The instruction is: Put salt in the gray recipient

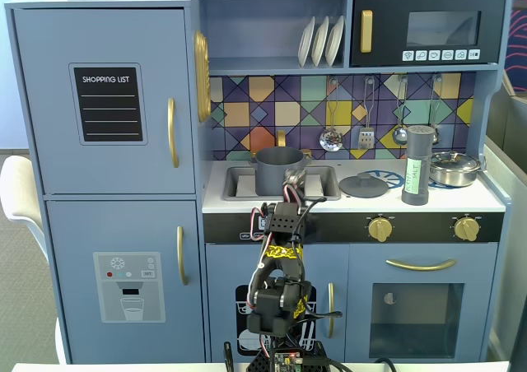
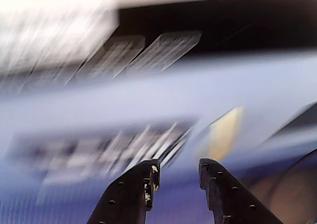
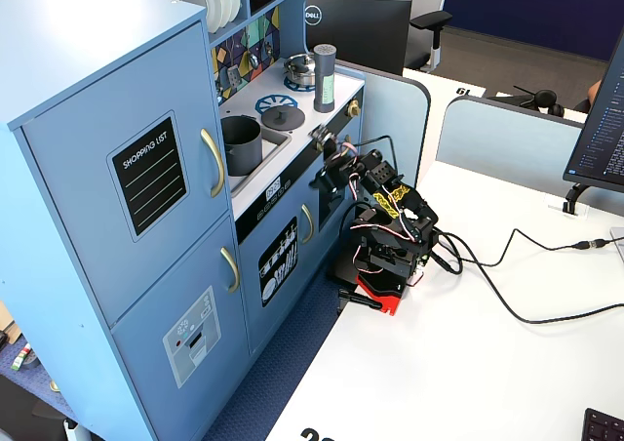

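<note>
The salt (image 1: pixel 418 165), a tall slim gray shaker with a pale green label, stands on the right of the toy kitchen counter; it also shows in the other fixed view (image 3: pixel 325 77). The gray recipient (image 1: pixel 277 169), a matte gray pot, sits in the sink (image 3: pixel 242 143). My gripper (image 1: pixel 298 169) is raised in front of the counter edge, just right of the pot and well left of the salt (image 3: pixel 328 140). In the blurred wrist view the gripper (image 2: pixel 178 172) has its jaws apart with nothing between them.
A flat gray lid (image 1: pixel 364 185) lies on the counter between pot and salt. A shiny silver pan (image 1: pixel 454 168) sits right of the salt. Utensils (image 1: pixel 366 113) hang on the back wall. The arm's base (image 3: pixel 382 265) stands on a white desk with cables (image 3: pixel 517 295).
</note>
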### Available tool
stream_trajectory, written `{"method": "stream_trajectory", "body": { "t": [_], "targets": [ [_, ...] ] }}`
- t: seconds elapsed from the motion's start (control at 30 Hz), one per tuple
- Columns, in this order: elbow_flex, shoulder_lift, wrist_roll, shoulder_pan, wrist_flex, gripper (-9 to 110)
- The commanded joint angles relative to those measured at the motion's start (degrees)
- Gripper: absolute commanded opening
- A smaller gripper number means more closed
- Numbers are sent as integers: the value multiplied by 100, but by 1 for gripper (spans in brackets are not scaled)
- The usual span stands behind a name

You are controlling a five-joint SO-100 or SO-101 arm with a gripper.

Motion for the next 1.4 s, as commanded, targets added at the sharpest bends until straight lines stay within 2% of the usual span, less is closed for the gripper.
{"method": "stream_trajectory", "body": {
  "t": [0.0,0.2,0.43,0.53,0.77,0.87,1.13,1.37],
  "targets": [
    [-791,26,-211,1081,-404,0],
    [-589,-79,70,2522,-2487,0],
    [-501,-905,246,3015,-4544,0],
    [-510,-1389,316,3155,-5326,6],
    [-659,-2083,448,3261,-5827,34],
    [-888,-2461,501,3278,-5959,41],
    [-1890,-3841,475,3313,-6583,48],
    [-2848,-5089,422,3270,-7031,49]
  ]
}}
